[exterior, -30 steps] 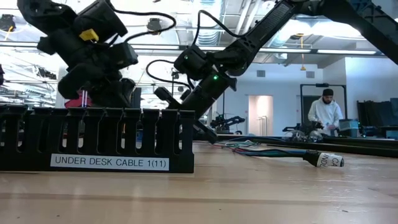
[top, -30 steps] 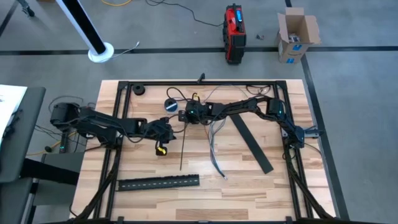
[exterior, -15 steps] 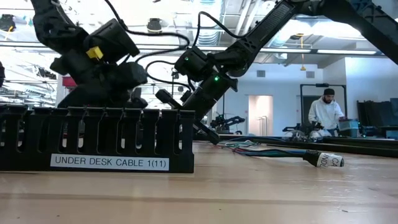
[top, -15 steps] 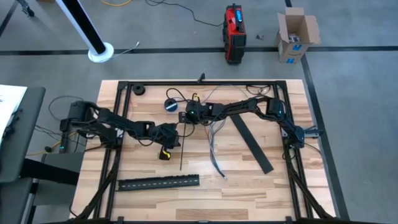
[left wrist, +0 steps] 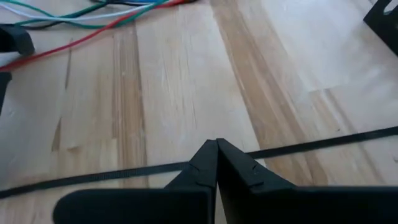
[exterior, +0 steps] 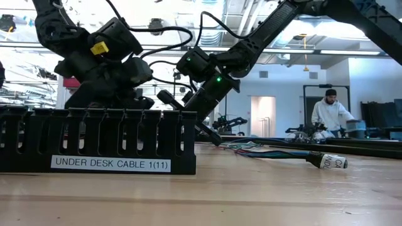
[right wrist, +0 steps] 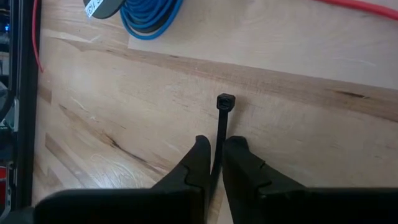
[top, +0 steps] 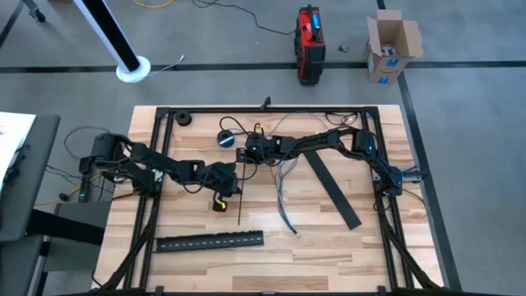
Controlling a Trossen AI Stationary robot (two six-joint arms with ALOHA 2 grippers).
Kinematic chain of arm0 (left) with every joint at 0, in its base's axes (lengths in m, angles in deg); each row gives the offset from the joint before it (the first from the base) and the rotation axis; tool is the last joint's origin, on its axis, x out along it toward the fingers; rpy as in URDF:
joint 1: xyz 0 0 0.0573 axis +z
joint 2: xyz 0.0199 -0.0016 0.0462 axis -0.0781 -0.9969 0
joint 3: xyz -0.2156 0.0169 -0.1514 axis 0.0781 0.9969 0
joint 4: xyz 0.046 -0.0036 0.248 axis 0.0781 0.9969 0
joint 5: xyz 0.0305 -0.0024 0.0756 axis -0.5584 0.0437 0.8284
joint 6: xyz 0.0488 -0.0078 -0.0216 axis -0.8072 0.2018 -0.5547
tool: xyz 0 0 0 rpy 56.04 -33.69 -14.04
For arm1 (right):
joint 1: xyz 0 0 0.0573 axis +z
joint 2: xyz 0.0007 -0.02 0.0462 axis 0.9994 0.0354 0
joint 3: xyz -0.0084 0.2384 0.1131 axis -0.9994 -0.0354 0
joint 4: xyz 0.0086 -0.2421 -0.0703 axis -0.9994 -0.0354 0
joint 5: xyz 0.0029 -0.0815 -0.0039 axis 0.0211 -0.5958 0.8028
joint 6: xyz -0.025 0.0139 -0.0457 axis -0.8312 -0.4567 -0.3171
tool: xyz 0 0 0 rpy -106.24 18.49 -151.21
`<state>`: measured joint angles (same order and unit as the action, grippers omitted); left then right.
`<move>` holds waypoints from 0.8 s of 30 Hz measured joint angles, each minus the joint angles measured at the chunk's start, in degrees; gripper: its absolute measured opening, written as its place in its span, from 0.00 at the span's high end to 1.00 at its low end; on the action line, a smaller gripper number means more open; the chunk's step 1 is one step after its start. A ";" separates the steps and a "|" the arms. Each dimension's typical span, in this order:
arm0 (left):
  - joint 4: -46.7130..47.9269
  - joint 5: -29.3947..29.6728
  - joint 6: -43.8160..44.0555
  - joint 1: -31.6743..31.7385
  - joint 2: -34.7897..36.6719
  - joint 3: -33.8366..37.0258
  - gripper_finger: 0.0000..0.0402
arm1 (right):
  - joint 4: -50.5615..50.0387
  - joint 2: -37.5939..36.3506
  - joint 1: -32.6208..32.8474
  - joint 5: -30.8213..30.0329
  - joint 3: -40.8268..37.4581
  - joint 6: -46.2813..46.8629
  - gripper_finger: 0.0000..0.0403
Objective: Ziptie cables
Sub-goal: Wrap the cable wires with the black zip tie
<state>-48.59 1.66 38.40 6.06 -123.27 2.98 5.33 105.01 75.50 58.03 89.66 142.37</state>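
Observation:
A long thin black zip tie (top: 242, 196) lies on the wooden table (top: 329, 247), running from mid-table toward the near edge. My right gripper (right wrist: 214, 144) is shut on it at its far end, where the square head (right wrist: 224, 101) shows. My left gripper (left wrist: 216, 144) is shut and stands over the tie's strap (left wrist: 323, 142) about halfway along, also seen in the high view as my left gripper (top: 230, 184). The cables (top: 283, 193), thin grey, white and dark wires, lie loose on the table just right of the tie, with coloured cables (left wrist: 93, 15) also seen from the left wrist. My left gripper has its shut fingertips (left wrist: 205, 158) across the strap, which passes under them; whether they touch it, I cannot tell. My right gripper pinches the strap just behind the head (right wrist: 219, 127) between its two fingers, slanting down. The head pokes out past the fingertips, and the rest of the tie lies on the table.
A black slotted cable duct (top: 209, 241) lies near the front edge and blocks much of the low view as the duct (exterior: 94, 141). A flat black strip (top: 333, 189) lies right of the cables. A blue roll (right wrist: 149, 15) sits beyond the tie's head. A person (exterior: 328, 113) stands far behind.
My left gripper has moved toward the table's right edge and down, coming up to the middle of the zip tie, then held still. The right gripper and the tie have stayed put.

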 joint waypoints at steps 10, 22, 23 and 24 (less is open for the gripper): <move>-0.78 0.02 1.45 0.00 0.00 0.00 1.00 | 0.53 0.00 0.07 0.15 0.00 0.04 0.91; -4.37 -0.96 2.07 -0.37 -3.83 0.01 1.00 | -2.18 0.04 0.07 0.15 0.09 -0.48 0.91; -4.21 -0.96 2.07 -0.46 -3.72 0.08 1.00 | -2.33 0.04 0.07 0.17 0.10 -0.50 0.91; -4.43 -0.96 1.98 -0.48 -3.69 0.09 1.00 | -2.36 0.04 0.07 0.16 0.10 -0.62 0.91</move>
<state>-53.02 0.70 40.39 5.58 -126.97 3.07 2.97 105.06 75.57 58.19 89.75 141.74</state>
